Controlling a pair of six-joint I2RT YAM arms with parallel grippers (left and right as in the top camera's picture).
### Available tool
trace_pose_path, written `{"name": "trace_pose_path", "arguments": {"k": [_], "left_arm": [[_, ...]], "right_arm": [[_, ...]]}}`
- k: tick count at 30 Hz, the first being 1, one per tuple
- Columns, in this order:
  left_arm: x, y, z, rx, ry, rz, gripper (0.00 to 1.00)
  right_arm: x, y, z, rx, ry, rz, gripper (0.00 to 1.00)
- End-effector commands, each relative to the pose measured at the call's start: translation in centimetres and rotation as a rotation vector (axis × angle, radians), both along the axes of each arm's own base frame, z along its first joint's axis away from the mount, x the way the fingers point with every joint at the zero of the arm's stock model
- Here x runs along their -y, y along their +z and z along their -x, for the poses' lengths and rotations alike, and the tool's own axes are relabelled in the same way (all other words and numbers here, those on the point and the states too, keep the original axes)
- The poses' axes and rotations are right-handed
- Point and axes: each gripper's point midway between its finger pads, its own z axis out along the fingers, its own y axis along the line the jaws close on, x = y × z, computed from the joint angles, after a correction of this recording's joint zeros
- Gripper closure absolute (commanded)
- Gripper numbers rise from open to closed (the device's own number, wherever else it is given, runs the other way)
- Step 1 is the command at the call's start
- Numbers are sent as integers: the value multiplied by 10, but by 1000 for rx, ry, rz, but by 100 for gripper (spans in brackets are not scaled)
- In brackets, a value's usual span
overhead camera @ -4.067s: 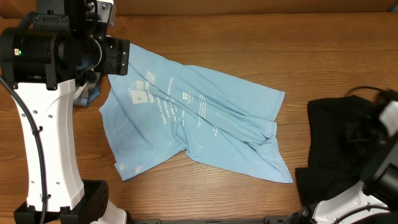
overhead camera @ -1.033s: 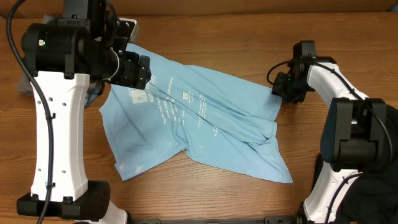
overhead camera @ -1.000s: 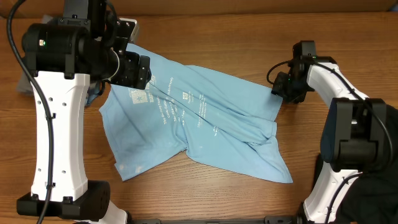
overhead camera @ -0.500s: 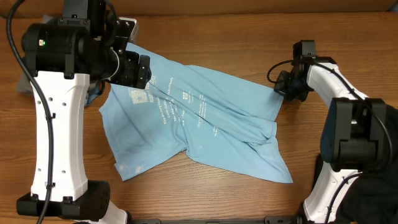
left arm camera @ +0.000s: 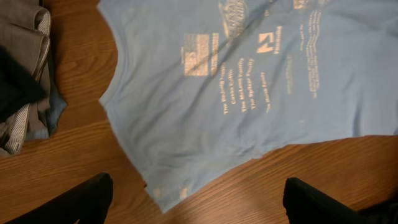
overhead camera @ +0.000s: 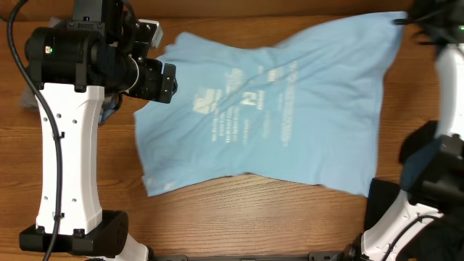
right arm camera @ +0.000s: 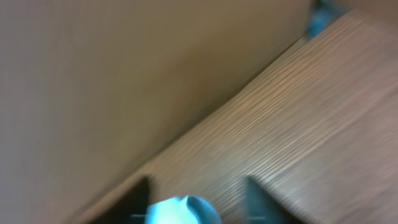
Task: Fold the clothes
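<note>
The clothes in play are a light blue T-shirt (overhead camera: 290,109) with pale printed text, stretched wide across the table and blurred with motion. Its far right corner rises to my right gripper (overhead camera: 419,16) at the table's back right corner. In the right wrist view a bunch of blue cloth (right arm camera: 181,210) sits between that gripper's (right arm camera: 198,202) dark fingers. My left gripper (overhead camera: 161,78) hovers over the shirt's left shoulder. In the left wrist view the left gripper (left arm camera: 196,196) stands wide open above the shirt's (left arm camera: 249,81) left edge, holding nothing.
A pile of grey and striped clothes (left arm camera: 25,74) lies left of the shirt, beside the left arm. Black cloth (overhead camera: 383,197) shows at the lower right, mostly behind the right arm. A tan wall (right arm camera: 124,74) runs along the table's back edge.
My right gripper has swung from the shirt's right edge up to the back right corner, dragging the shirt with it; the shirt now spreads much wider. The left arm has stayed put.
</note>
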Motion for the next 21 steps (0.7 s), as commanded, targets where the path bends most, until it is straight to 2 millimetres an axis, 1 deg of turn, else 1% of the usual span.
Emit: {"name": "trace_pose_path", "arguments": {"k": [1,3,6,8,10,11,12,13,15,18,20,21], "left_arm": [[3,-1,2,-10,2,10,8],[0,-1,2,-10,9,-7,8],[-5,-4,4,-23,22,-38,5],[-7,-7,7,-43,27,-48,4],[-9,-15,9,-73,53,-52,3],[-15,-25,11,-110,98,-76,2],[-19,-30,12,-128,128,-93,1],[-33,-44,15,-177,226,-150,1],[-48,-67,22,-251,352,-211,0],[-52,-106,33,-365,422,-230,0],[-49,-136,39,-432,440,-212,0],[-46,-153,43,-468,435,-193,2]], "right_arm": [[5,22,15,25,30,-65,0],[-2,17,26,-9,68,-122,0],[-12,15,43,-66,79,-161,0],[-18,20,55,-89,80,-172,0],[-27,31,67,-96,87,-175,0],[-35,39,75,-95,101,-180,0],[-38,43,79,-94,110,-183,0],[-47,52,88,-90,131,-198,0],[-60,64,100,-83,165,-225,0],[-75,74,118,-93,197,-261,0],[-80,74,130,-117,199,-277,0],[-83,73,135,-134,196,-286,0]]}}
